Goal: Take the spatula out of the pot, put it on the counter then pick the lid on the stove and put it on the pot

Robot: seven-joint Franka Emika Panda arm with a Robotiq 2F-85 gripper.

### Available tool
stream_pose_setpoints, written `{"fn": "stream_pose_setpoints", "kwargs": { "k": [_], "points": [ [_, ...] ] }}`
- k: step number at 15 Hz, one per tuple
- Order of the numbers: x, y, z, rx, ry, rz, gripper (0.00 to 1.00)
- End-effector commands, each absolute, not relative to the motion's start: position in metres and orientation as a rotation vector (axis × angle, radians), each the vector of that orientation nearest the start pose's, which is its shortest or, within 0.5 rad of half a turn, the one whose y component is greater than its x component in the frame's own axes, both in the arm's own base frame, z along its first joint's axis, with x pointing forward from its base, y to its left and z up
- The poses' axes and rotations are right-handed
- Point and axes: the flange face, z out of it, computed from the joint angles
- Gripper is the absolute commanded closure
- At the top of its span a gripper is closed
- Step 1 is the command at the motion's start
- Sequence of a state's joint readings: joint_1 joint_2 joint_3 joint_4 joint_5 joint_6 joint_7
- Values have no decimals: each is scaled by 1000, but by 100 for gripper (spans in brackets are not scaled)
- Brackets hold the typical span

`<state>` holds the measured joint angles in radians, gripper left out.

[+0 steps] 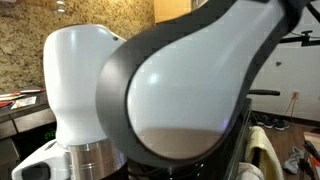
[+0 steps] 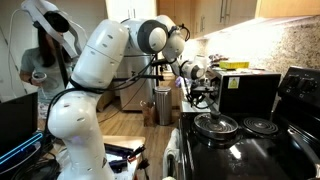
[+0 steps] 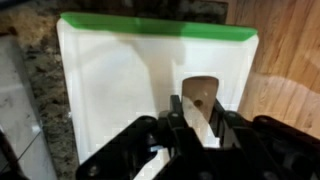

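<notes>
We noted the spatula [image 3: 203,92] pinched between the jaws of the gripper [image 3: 198,115], over a white board [image 3: 110,80]. Arm [image 2: 105,55] stretched out, wrist down.

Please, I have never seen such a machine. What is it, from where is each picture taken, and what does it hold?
It is a white robot arm with a two-fingered gripper. In an exterior view it reaches beside a black stove; in an exterior view the arm blocks nearly everything. The wrist view looks past the gripper at a white board with a green edge on a granite counter. The gripper is shut on a pale slender thing, likely the spatula.
</notes>
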<state>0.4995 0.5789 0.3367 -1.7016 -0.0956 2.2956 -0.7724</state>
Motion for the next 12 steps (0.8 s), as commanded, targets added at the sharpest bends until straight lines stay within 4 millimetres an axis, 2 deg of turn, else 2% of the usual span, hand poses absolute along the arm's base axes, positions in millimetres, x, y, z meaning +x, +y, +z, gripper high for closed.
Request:
{"fn": "stream_pose_setpoints", "kwargs": {
  "k": [1,3,9,10,11,12],
  "points": [
    [478,484,277,2296,2263,214,93],
    [478,483,275,2299,2247,227,93],
    [468,474,264,2259,2232,112,93],
    [468,474,264,2256,2239,111,90],
    [469,473,263,2256,2244,108,46],
    [469,473,262,2257,2250,104,45]
  ]
}}
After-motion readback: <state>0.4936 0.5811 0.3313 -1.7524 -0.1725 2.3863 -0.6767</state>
